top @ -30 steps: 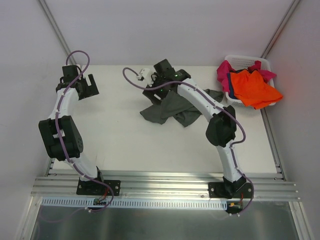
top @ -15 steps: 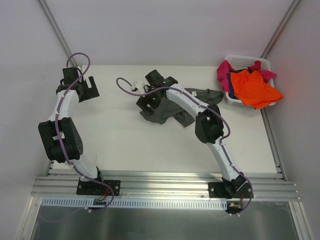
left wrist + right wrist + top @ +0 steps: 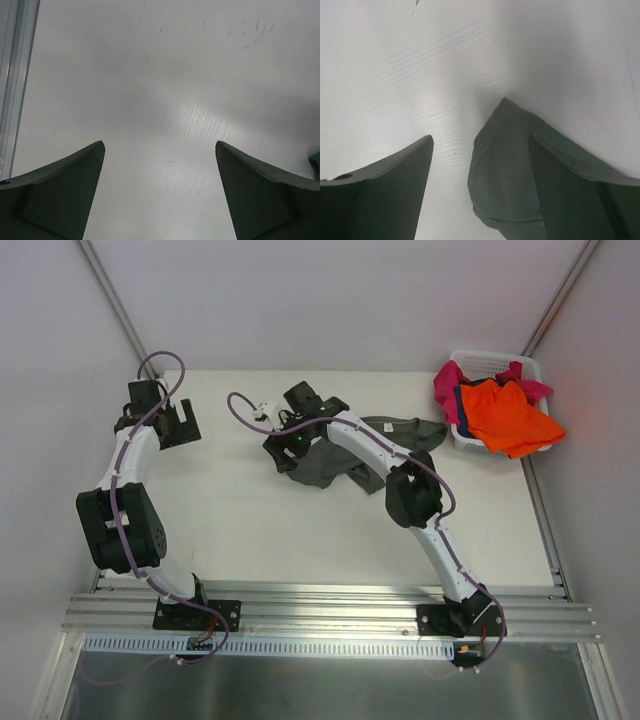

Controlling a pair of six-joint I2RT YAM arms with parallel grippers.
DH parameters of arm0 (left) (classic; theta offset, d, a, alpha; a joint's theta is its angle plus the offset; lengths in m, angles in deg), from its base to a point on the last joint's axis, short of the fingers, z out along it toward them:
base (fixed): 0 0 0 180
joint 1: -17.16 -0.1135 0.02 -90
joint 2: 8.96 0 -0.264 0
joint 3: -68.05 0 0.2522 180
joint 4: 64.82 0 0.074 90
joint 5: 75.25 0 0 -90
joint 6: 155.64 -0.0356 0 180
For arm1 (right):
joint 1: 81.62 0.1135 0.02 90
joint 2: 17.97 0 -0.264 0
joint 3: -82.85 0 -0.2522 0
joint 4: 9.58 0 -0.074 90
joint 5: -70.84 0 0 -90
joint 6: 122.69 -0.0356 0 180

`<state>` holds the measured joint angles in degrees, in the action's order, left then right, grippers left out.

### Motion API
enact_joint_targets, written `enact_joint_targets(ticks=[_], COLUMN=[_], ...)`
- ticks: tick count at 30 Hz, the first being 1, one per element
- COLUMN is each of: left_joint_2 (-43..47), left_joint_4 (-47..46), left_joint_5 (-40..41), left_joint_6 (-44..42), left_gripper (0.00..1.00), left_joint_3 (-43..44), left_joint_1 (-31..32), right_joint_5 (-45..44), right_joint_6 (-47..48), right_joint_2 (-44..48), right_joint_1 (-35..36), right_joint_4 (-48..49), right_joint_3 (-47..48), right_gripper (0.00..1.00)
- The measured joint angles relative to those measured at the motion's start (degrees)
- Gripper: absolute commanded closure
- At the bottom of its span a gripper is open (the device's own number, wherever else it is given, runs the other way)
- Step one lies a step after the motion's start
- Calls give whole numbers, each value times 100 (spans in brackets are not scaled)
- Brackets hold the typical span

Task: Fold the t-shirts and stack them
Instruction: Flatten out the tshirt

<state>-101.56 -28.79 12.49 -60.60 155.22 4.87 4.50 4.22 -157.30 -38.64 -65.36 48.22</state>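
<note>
Nothing is folded or stacked yet. The dark grey-olive t-shirt (image 3: pixel 345 462) lies crumpled, soft and matte, mid-frame on the smooth white worktop (image 3: pixel 250 525). The orange t-shirt (image 3: pixel 510 415) and magenta t-shirt (image 3: pixel 447 385) spill from the slatted laundry basket (image 3: pixel 472 357) at upper right. The right end effector (image 3: pixel 480 140) stands open over a stitched hem corner. The left end effector (image 3: pixel 160 145), at upper left, gapes empty.

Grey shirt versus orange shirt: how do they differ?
The grey shirt lies on the table; the orange shirt is draped over the rim of the basket. The grey shirt is dull and dark, the orange shirt bright. The open right gripper straddles a corner of the grey shirt; no gripper is near the orange shirt. Both are crumpled, unfolded.
</note>
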Motion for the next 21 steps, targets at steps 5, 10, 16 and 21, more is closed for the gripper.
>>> enact_joint_targets(ticks=[5,10,16,21], left_joint_2=[262,544,758,885], left_joint_4=[39,96,103,105], left_joint_5=[92,101,109,120], left_joint_6=[-20,-17,-17,-13], left_gripper=[5,5,5,5], left_joint_3=[-216,-409,-597,-739], left_joint_1=[37,37,37,37], right_joint_5=[-4,-44,-125,-350], right_joint_6=[-103,-249,-382,-476], right_joint_2=[-293,-619,-807,-807], right_joint_1=[15,37,66,83], right_joint_4=[142,297,380,514], right_joint_3=[52,120,297,339], right_gripper=[21,21,33,42])
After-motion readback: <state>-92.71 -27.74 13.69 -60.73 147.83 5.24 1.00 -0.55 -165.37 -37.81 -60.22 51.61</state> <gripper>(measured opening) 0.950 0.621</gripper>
